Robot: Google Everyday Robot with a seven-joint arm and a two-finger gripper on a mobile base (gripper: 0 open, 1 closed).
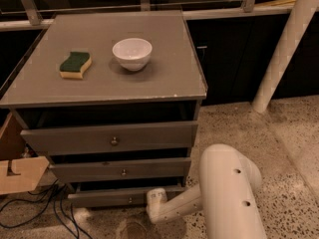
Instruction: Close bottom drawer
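Note:
The bottom drawer (104, 197) is the slimmest grey front of three, low on the grey cabinet (164, 63), with a tiny knob at its centre. It stands a little way out, with a dark gap above it. My white arm (227, 188) reaches in from the lower right, down near the floor. My gripper (153, 204) is at the right part of the bottom drawer's front, at or very close to it. The taller top drawer (107, 139) and the middle drawer (117, 170) also stand slightly out.
A green and yellow sponge (75, 64) and a white bowl (132, 53) sit on the cabinet top. A cardboard box (17, 171) and dark cables (45, 205) lie at the left on the floor. A white post (286, 49) stands at the right.

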